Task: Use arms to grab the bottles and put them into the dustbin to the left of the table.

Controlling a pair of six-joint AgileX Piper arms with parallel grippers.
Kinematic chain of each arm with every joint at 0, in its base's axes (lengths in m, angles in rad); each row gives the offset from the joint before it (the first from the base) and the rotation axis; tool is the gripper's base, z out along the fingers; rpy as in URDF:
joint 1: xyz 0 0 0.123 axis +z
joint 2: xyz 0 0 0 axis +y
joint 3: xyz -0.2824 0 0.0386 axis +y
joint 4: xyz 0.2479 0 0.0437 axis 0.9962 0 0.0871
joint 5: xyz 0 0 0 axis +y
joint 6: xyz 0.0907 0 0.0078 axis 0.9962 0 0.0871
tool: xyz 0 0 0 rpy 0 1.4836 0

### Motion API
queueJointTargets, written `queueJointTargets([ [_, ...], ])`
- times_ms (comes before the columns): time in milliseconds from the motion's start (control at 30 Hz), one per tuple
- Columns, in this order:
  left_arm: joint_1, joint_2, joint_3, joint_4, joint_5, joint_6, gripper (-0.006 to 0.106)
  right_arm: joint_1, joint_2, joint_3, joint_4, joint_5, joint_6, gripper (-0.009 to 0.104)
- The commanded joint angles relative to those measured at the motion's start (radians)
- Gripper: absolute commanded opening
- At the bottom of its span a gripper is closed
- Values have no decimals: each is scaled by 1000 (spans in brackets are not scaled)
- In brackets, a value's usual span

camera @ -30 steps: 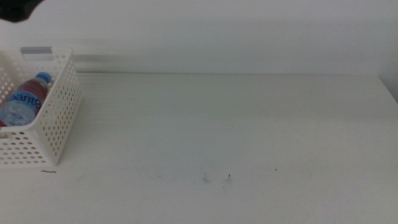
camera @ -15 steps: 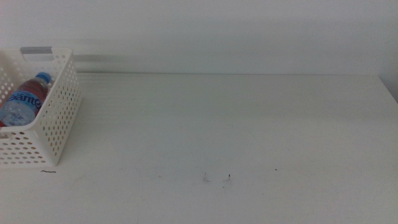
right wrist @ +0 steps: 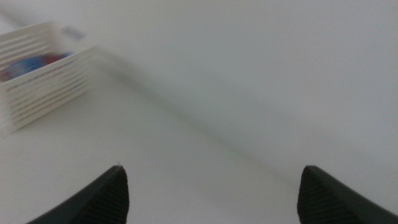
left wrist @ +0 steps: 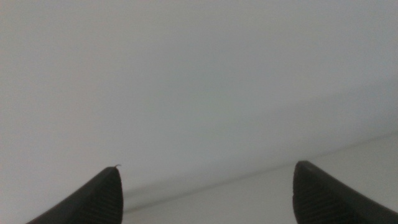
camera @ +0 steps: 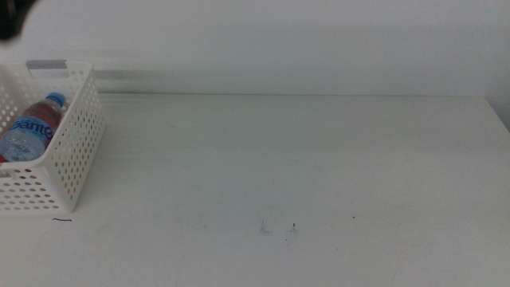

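Note:
The white perforated dustbin point(camera: 77, 151) stands at the table's left edge. A clear water bottle point(camera: 28, 131) with a blue cap and label lies slanted inside it. A sliver of red shows under the bottle at the picture's edge. A dark blurred part of the left arm point(camera: 11, 17) hangs high above the dustbin. My left gripper point(left wrist: 206, 167) is open with nothing between its jaws and faces a bare wall. My right gripper point(right wrist: 212, 168) is open too and holds nothing. It looks across the table toward the distant dustbin point(right wrist: 46, 93), where blue and red show inside.
The white table point(camera: 303, 167) carries only a few small dark specks point(camera: 292, 229) near its front. A plain white wall rises behind it. The table's right edge cuts in at the far right.
The dark arm shape at the top left corner was gone half a second ago and is back now. The dustbin and bottle have not moved.

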Motion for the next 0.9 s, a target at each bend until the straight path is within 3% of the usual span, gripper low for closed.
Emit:
queueJointTargets([
  [0, -6, -50, 94, 34, -57, 1, 94, 1, -2, 66, -34, -156, -1, 92],
  [100, 1, -129, 229, 57, -66, 1, 94, 0, -2, 201, 60, -357, -1, 92],
  [233, 55, -250, 401, 63, -71, 1, 94, -49, -2, 432, 28, -671, -1, 92],
  [367, 142, -368, 547, 61, -123, 1, 94, -180, -11, 643, 151, -822, -1, 92],
  [467, 167, -454, 648, 61, -150, 1, 94, -287, -55, 787, 162, -890, -1, 92],
  [867, 167, -784, 906, 53, -196, 1, 94, -526, -573, 1245, 152, -858, -1, 92],
])
